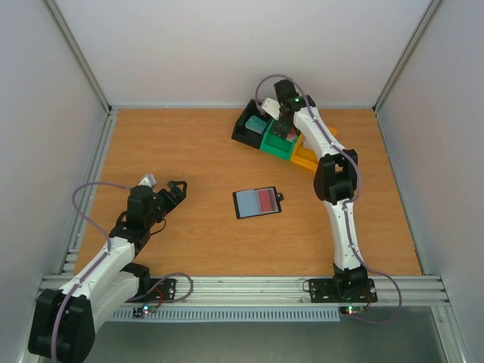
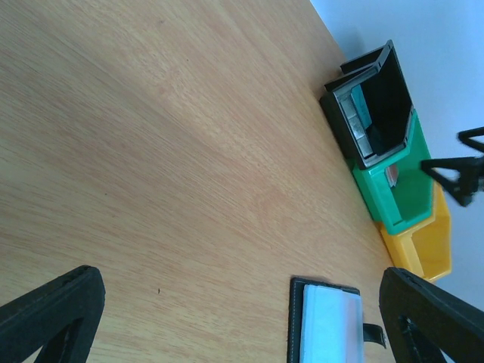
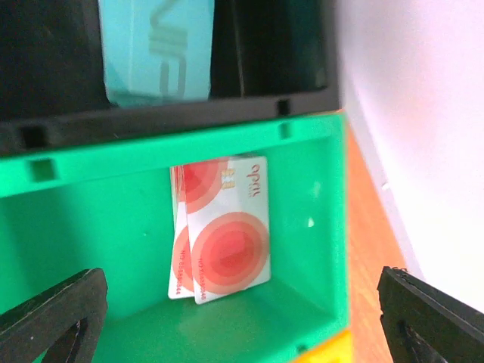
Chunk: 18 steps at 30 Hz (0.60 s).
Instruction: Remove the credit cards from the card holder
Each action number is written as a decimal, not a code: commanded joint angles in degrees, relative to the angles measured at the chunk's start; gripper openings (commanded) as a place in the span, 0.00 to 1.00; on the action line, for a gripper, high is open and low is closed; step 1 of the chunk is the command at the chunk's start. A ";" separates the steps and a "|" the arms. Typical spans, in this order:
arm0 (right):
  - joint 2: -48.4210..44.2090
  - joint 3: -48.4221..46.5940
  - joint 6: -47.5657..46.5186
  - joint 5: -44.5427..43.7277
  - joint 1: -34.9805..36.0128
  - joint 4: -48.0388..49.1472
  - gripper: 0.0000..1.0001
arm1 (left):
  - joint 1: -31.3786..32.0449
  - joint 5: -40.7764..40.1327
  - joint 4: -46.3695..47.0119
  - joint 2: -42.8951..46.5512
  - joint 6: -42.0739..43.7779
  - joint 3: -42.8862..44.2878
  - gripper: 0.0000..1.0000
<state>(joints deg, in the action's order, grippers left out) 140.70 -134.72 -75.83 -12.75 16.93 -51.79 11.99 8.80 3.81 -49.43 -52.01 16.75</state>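
Note:
The card holder point(image 1: 258, 202) lies open on the wooden table, with a pale blue-grey pocket on its left half and a red card point(image 1: 267, 200) on its right half. Its edge and tab also show in the left wrist view point(image 2: 325, 321). My left gripper point(image 1: 164, 184) point(image 2: 242, 318) stands open to the left of the holder, empty. Open as well, my right gripper point(image 1: 283, 125) point(image 3: 242, 321) hangs over the green tray point(image 3: 91, 227). Two white cards with red circles point(image 3: 224, 231) lean inside that tray, free of the fingers. A teal card point(image 3: 155, 53) stands in the black tray point(image 3: 45, 68).
Black point(image 1: 248, 130), green point(image 1: 278, 144) and yellow point(image 1: 305, 158) trays sit in a row at the back of the table. White walls close in the back and sides. An aluminium rail point(image 1: 242, 286) runs along the near edge.

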 commanded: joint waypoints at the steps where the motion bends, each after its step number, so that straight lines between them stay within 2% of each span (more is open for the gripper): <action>1: -9.40 -0.20 10.10 10.42 0.39 -1.80 0.98 | -0.32 0.30 3.12 0.80 0.32 -1.00 0.99; 5: -19.29 5.61 27.78 22.75 0.39 -3.09 0.95 | -0.31 0.29 3.17 1.53 1.69 -1.11 0.99; 8: -30.79 22.72 42.92 31.88 0.66 1.78 0.86 | -0.30 1.27 4.14 1.55 2.81 -1.27 0.99; 10: -37.64 37.19 50.95 30.44 1.69 8.05 0.81 | -0.30 2.14 4.88 1.09 3.09 -1.45 0.99; 13: -43.91 51.70 55.97 26.58 4.46 11.07 0.78 | -0.21 2.70 5.24 0.17 3.67 -1.47 0.99; 18: -45.85 63.00 59.61 29.71 5.62 9.54 0.79 | 1.92 4.20 6.27 -2.93 5.14 -0.80 0.99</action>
<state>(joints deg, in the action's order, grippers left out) 94.41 -78.63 -24.99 13.80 21.91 -42.85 12.29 11.14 5.50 -49.95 -49.17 15.86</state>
